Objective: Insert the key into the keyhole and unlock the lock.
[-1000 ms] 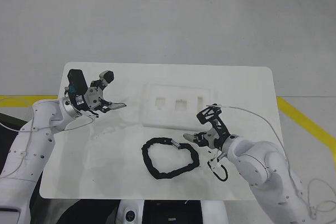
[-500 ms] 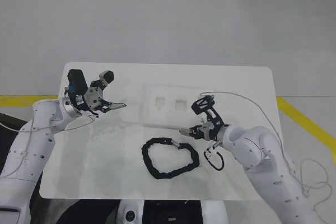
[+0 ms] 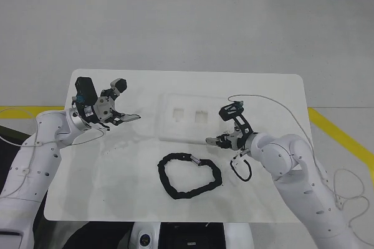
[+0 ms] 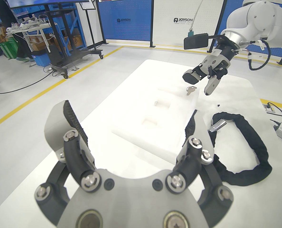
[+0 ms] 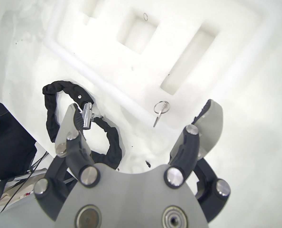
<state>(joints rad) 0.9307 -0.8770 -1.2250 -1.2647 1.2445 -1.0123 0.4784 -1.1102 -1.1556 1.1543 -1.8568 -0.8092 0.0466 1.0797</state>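
Right wrist view: right claw [image 5: 141,110] wide open over key [image 5: 159,114] | key lies on foam tray [image 5: 112,91], near its edge | lock [image 5: 86,117] just beside tray on surface [image 3: 100,187] | left claw [image 3: 128,101] wide open, well apart

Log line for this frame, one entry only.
stage: pre-grasp | right tool: open above key | key: lying on foam tray | chain lock: on table | left tool: open, empty

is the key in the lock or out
Out. The key lies on the foam tray, apart from the chain lock's cylinder, below the open right tool.
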